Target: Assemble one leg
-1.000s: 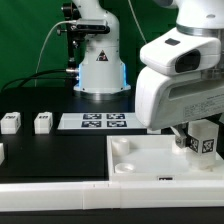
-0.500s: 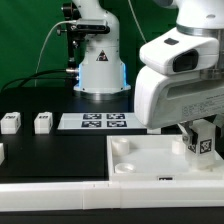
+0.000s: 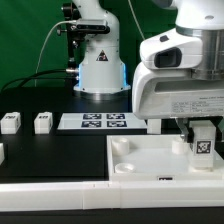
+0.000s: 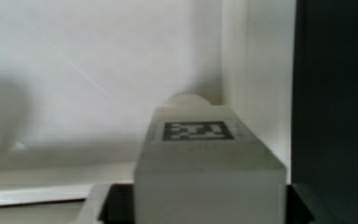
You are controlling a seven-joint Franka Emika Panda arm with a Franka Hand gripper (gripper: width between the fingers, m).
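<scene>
My gripper (image 3: 203, 132) is shut on a white leg (image 3: 204, 146) with a black-and-white tag on its face. It holds the leg upright over the large white tray-like part (image 3: 140, 166), at the exterior view's right. In the wrist view the leg (image 4: 202, 160) fills the space between my dark fingers (image 4: 119, 205), its tag facing the camera, with the tray part (image 4: 87, 90) beyond it. Two more legs (image 3: 10, 122) (image 3: 42, 122) stand on the black table at the exterior view's left.
The marker board (image 3: 93, 121) lies on the table in front of the arm's white base (image 3: 98, 65). A small white piece (image 3: 1, 153) shows at the exterior view's left edge. The tray part has a round socket (image 3: 122, 147) at its near-left corner.
My gripper has turned in place with the leg. Nothing else has moved.
</scene>
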